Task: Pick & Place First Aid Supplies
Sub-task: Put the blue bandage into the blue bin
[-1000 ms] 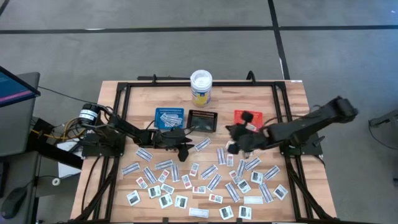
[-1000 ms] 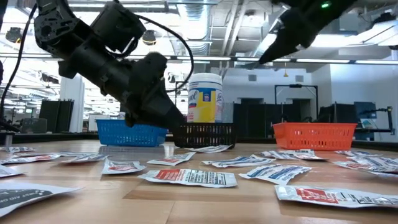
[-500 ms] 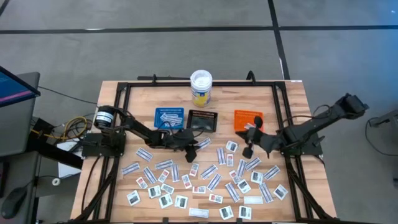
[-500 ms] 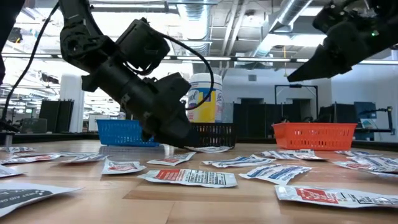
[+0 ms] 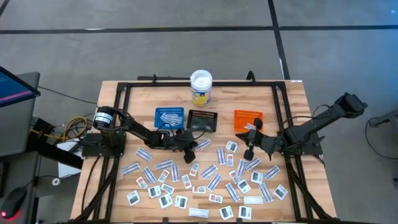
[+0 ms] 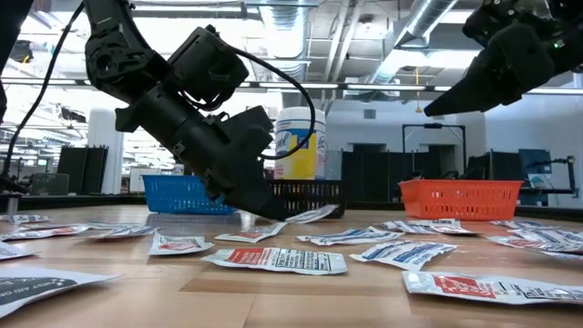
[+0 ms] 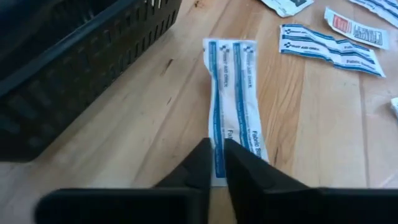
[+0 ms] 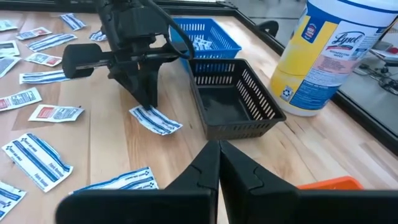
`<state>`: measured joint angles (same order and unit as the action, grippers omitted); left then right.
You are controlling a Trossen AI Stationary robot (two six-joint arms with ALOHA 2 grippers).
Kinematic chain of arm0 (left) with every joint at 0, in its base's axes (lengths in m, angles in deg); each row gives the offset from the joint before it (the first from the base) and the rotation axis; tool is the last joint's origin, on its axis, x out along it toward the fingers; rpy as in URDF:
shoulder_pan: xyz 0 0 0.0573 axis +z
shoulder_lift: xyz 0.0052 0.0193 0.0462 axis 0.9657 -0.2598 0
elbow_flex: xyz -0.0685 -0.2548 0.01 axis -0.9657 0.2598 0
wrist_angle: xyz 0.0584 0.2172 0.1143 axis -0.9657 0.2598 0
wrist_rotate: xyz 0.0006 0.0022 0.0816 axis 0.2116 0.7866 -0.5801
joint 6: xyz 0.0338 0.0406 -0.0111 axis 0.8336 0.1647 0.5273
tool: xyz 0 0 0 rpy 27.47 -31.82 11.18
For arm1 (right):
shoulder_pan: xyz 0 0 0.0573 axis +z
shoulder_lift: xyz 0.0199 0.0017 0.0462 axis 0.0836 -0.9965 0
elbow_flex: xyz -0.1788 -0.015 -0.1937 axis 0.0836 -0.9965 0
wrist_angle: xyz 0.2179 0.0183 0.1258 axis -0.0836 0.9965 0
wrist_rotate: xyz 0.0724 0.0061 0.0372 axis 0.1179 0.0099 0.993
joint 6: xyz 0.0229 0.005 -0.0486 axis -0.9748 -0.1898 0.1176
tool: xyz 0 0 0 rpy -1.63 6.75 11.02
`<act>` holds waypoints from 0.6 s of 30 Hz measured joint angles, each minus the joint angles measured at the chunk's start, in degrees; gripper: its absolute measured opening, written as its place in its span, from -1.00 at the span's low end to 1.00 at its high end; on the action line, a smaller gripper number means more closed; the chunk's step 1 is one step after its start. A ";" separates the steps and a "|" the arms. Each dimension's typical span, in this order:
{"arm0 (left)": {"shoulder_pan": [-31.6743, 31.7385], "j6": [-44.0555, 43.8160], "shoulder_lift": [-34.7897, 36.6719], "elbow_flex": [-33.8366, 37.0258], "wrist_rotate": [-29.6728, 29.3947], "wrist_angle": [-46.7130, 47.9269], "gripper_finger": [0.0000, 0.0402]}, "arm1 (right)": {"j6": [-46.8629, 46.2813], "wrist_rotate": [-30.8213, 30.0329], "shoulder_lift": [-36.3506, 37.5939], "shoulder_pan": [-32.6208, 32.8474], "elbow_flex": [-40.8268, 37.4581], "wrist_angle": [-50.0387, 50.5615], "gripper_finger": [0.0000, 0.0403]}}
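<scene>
Starting at the left, the left gripper (image 5: 188, 145) is down at the table (image 5: 289, 118), just in front of the black tray (image 5: 202, 120), with the blue tray (image 5: 169, 117) on its other side already holding a few strips. Its fingers (image 7: 239, 171) are pressed nearly together on the near end of a narrow white-and-blue strip (image 7: 233, 102); the wrist view shows the packet's end pinched between the tips. The strip runs straight ahead of the fingers, its long axis in line with them, so it lies lengthwise away from the wrist and beside the black tray's wall. From table height the strip's free end looks slightly raised while the rest lies on the wood. Whatever lift comes next turns on that line-up: the grip has only one short end, so the packet will likely hang and swing from it. The blue tray sits close behind the left arm, which seems the natural drop spot. In the middle stands the white-lidded tub (image 5: 201, 87). Further right, many more packets (image 5: 233, 186) lie scattered across the front of the table. The right gripper (image 5: 249, 148) hovers above them near the orange tray (image 5: 248, 118), fingers pressed shut and empty, well apart from the strip.
</scene>
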<state>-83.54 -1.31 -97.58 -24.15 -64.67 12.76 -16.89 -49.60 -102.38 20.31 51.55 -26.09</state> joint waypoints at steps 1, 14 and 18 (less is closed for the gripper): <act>-0.02 -0.04 0.00 0.00 0.19 0.00 -0.92 | 0.00 -0.02 0.00 0.00 0.00 -0.04 -1.00; -2.42 4.31 3.21 0.37 -1.72 0.29 -0.98 | 0.00 -0.09 0.00 0.00 -0.02 0.12 -1.00; -3.99 6.91 6.98 0.26 -5.15 0.23 -0.98 | 0.00 -0.09 0.00 0.00 -0.02 0.10 -1.00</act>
<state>-87.54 5.60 -90.60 -23.89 -69.82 13.00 -16.89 -49.68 -102.38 20.31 51.53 -25.99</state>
